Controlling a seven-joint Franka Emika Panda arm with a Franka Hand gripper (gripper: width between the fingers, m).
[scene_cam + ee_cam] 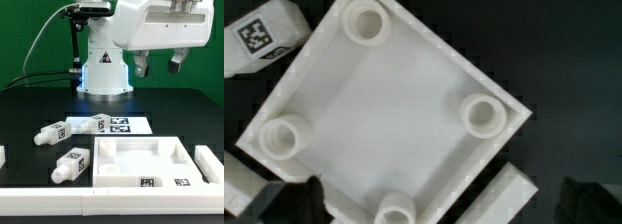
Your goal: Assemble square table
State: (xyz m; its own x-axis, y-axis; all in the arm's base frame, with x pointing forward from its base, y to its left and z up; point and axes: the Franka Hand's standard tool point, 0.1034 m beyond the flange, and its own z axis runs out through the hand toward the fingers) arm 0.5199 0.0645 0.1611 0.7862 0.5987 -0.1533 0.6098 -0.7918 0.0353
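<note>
The square table's top panel point(146, 163) lies flat on the black table, rim up, with tags on its front edge. In the wrist view the panel point(384, 110) shows round sockets at its corners. Three short white tagged legs lie to the exterior view's left of it: one point(70, 165) beside the panel, two point(50, 133) point(86, 124) further back. One tagged leg point(260, 35) shows by the panel's corner in the wrist view. My gripper point(160, 70) hangs high above the panel, open, with nothing between its fingers. Its dark fingers point(278, 203) frame the panel's edge.
The marker board point(127, 125) lies flat behind the panel, in front of the robot's base point(103, 70). White border strips run along the table's front point(60, 200), at the exterior view's right point(210, 165) and at its left edge point(2, 155).
</note>
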